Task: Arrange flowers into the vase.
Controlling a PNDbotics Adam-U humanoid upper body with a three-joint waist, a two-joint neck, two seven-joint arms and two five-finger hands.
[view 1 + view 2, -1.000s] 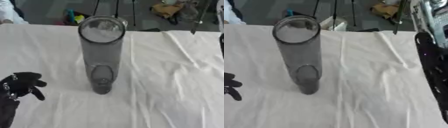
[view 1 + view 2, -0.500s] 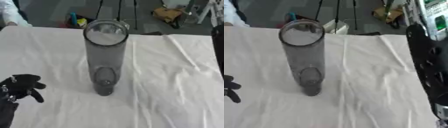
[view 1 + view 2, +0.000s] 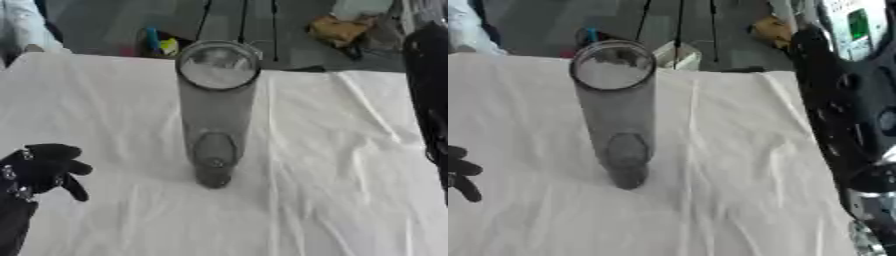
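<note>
Left hand (image 3: 42, 166) hovers above the cloth (image 3: 350, 175), fingers curled on nothing.
The vase (image 3: 216, 110) stands upright to its right, near but apart, and looks empty. No flowers show, so the arranging appears not yet begun. The right arm (image 3: 846, 115) rises at the far side, its hand hidden.

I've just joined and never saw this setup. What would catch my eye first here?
A tall grey see-through vase stands upright mid-table on a white cloth, with no flowers in it. The black left hand hovers at the lower left, and the right arm runs down the right edge.
</note>
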